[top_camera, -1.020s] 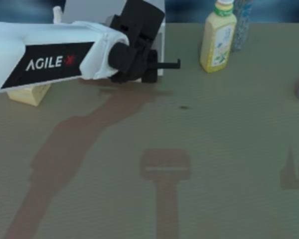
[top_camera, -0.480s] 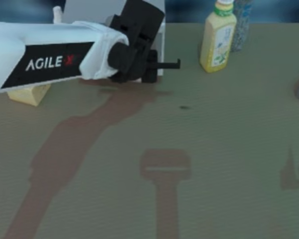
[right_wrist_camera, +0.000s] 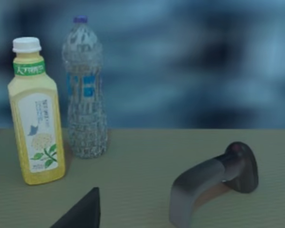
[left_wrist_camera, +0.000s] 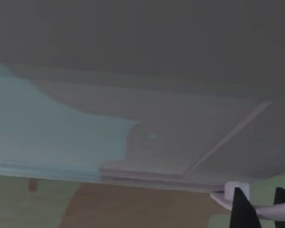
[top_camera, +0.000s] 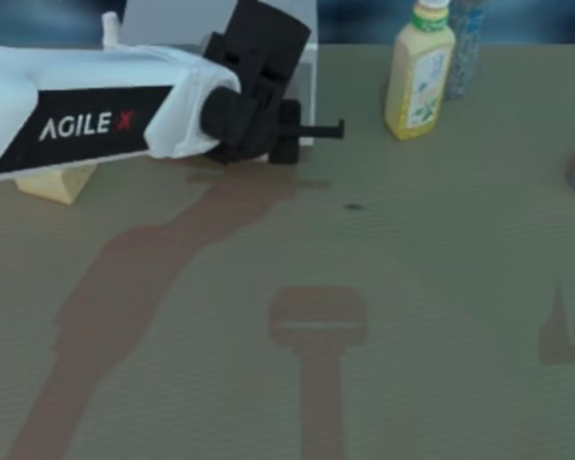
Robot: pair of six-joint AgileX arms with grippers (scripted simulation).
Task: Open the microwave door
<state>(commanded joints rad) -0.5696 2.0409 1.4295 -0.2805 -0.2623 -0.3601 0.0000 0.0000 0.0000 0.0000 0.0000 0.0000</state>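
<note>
Olive-green table (top_camera: 412, 287) carries the microwave (top_camera: 172, 19) at its far left edge, with your left gripper (top_camera: 311, 129) at its front. You see its fingertips (left_wrist_camera: 240, 209) clenched on the pale handle (left_wrist_camera: 237, 189) of the microwave door (left_wrist_camera: 190, 142), placed so to swing it out. Your right arm is parked at the right; whether its gripper (right_wrist_camera: 78, 213) is released or clenched cannot be told.

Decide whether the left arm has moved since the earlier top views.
Yes: the left arm has shifted slightly toward the table's left, away from the yellow bottle, which stayed put.
</note>
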